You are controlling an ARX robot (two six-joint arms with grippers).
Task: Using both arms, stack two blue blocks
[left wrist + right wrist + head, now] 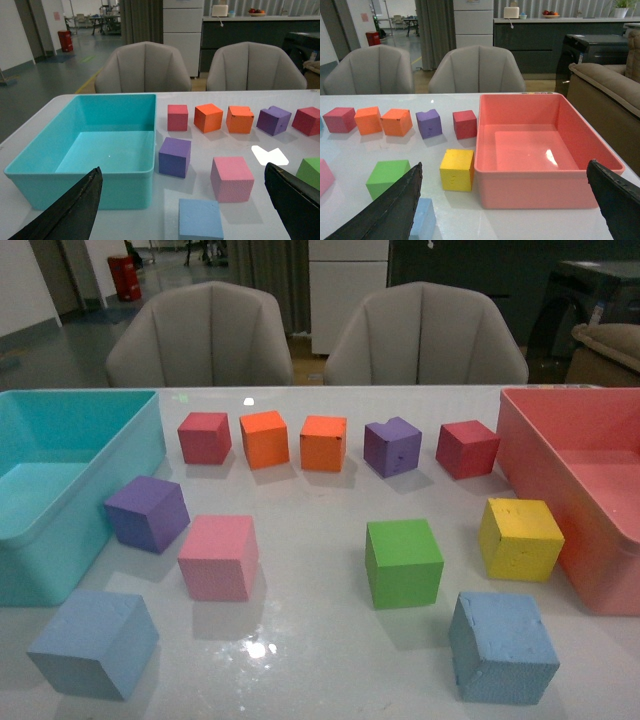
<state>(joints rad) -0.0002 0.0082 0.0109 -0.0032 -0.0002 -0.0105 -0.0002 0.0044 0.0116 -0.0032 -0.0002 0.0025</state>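
Two pale blue blocks sit near the table's front edge, one at the left and one at the right. Neither arm shows in the front view. The left gripper is open, its black fingers spread wide above the left blue block, which lies between and below them, untouched. The right gripper is open too. The right blue block peeks out beside its one finger, partly hidden by it.
A turquoise bin stands at the left and a pink-red bin at the right. Between them lie purple, pink, green and yellow cubes. A back row holds red, orange and purple cubes. Two chairs stand behind the table.
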